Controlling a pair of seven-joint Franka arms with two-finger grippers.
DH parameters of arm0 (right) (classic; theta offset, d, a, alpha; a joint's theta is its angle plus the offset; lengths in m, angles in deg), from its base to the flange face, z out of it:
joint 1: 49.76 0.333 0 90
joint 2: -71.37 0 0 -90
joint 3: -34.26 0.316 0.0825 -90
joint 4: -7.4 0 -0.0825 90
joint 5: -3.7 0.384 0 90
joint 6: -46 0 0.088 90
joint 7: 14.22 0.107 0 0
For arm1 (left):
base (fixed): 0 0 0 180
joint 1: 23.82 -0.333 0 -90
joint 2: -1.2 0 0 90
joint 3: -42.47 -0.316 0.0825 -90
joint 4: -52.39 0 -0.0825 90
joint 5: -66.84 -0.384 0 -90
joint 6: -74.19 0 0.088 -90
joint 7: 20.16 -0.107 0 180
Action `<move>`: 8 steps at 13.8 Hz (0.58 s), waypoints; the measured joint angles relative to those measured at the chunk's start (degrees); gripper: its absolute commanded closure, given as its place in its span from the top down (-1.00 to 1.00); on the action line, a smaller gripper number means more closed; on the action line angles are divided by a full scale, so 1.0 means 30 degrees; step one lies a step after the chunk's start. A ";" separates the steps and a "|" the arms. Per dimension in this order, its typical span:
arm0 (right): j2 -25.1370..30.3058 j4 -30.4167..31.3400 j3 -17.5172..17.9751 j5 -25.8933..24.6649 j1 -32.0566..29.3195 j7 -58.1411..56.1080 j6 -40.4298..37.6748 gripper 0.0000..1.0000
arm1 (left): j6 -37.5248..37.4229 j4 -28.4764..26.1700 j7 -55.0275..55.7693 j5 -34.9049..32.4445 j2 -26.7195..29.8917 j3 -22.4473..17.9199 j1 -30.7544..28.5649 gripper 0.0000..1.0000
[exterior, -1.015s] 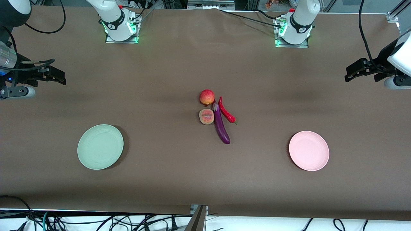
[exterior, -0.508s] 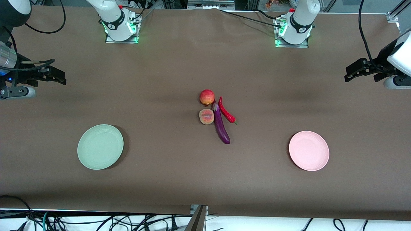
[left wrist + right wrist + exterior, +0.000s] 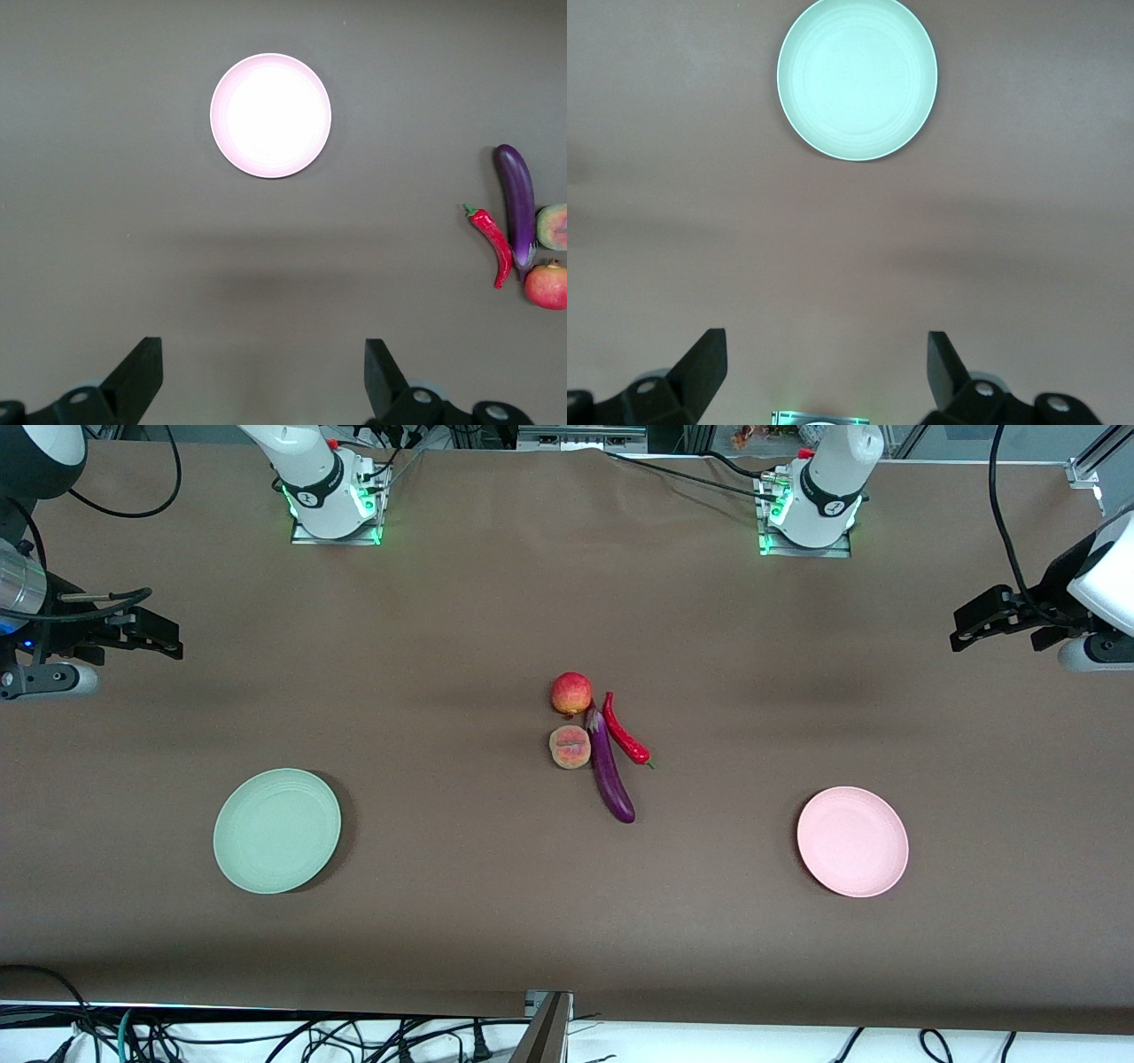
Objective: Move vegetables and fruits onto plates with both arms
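Grippers left and right gape, empty.

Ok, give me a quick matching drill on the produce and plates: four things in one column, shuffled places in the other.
Things:
1 apple
2 eggplant
3 green plate
4 pink plate

Places:
A toward the left arm's end
B between peach and chili
C toward the right arm's end
D just farther from the front camera than the peach

Pairs: 1-D, 2-B, 3-C, 4-A

Robotics lab: two arm bases bolted to brown-covered table, green status lights, loose cables along bottom edge of frame, aluminium framing upper right.
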 measured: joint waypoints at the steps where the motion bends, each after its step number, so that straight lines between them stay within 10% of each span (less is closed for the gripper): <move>1: -0.0001 0.0000 -0.0001 0.0000 0.0000 0.0000 0.0000 1.00 | 0.0001 0.0000 0.0000 0.0000 0.0000 0.0005 0.0002 1.00; 8: -0.0160 0.0000 -0.0016 0.0001 0.0000 0.0000 0.0009 1.00 | 0.0028 0.0001 0.0000 0.0000 0.0000 0.0047 0.0004 1.00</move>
